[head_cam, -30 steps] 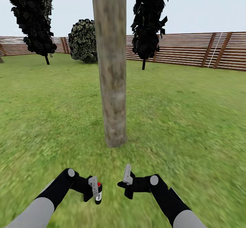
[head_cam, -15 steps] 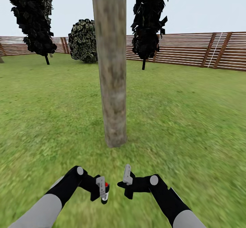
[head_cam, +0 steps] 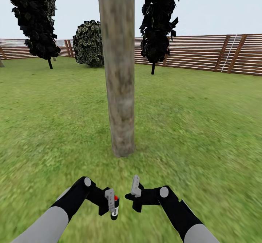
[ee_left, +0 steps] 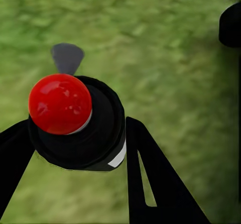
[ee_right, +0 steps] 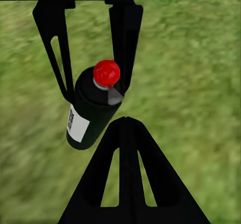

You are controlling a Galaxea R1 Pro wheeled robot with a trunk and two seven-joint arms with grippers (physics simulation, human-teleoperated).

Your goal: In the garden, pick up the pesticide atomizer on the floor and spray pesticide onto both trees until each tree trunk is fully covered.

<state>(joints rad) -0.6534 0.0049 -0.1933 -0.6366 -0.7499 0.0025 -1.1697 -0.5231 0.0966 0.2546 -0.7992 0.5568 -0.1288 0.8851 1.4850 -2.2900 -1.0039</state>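
Grey-tan, mottled bark marks the tree trunk (head_cam: 119, 72), the largest thing ahead of the jaws: a thick, bare column standing upright on the grass (head_cam: 203, 134), far wider than either gripper. It rises straight ahead of both arms and roughly midway between them, well apart from the fingertips, with a strip of lawn in between. No white specks of spray are seen on the bark or in the air.

Behind it a slatted wooden fence (head_cam: 203, 54) closes the lawn, and dark leafy shrubs (head_cam: 156, 21) are set in front of it.

Closer in, the left gripper (head_cam: 111, 203) is clenched on the spray bottle (head_cam: 115, 207), a small black cylinder with a red cap (ee_left: 60, 103) and a white label (ee_right: 77, 122). In the left wrist view the cap is seen end-on between the two dark fingers (ee_left: 150, 174), so the bottle's long axis is judged to lie roughly across the fingers. In the right wrist view the bottle is seen held between the other arm's fingers, tilted, with the red cap uppermost.

The right gripper (head_cam: 134, 195) is held just beside the bottle, apart from it, and nothing is seen between its jaws; whether they are parted or closed cannot be told.

The coming move is judged to turn on aim: the bottle is carried low, near the level of the trunk's foot, and its nozzle must be brought to face the bark, which lies forward of the left jaws and slightly toward the right arm. Which way the nozzle faces cannot be told.
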